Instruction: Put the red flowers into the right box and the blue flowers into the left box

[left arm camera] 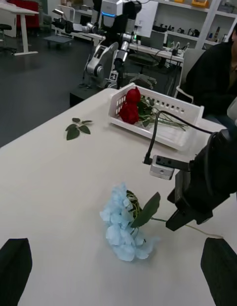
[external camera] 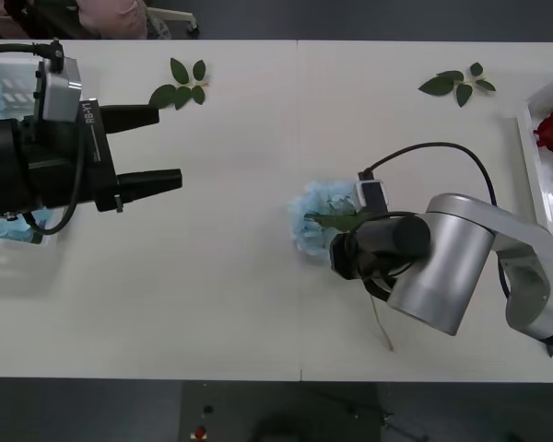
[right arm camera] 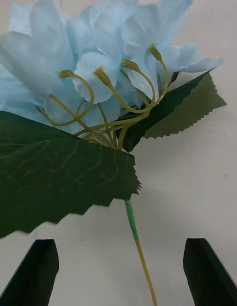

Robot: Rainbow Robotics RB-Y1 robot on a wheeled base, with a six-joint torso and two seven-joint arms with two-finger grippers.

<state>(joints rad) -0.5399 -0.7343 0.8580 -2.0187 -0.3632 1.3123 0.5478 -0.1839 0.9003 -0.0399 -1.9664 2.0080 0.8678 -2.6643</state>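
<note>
White worktop carries one blue hydrangea (external camera: pixel 311 224) near its middle (stem trailing toward the near edge); the right gripper (right arm camera: pixel 118 271) hovers wide open astride the stem (right arm camera: pixel 139 256), holding nothing. Closing low on the stem should avoid the leaf. Left gripper (external camera: pixel 147 147) moves, open, near the left edge.

Blue flower lying on the white worktop (right arm camera: pixel 197 177)

The blue flowers (right arm camera: pixel 98 54) spread over serrated green leaves (right arm camera: pixel 54 182); the thin stem (right arm camera: pixel 140 256) runs between the right gripper (right arm camera: pixel 118 281), jaws apart and clear of it
</note>
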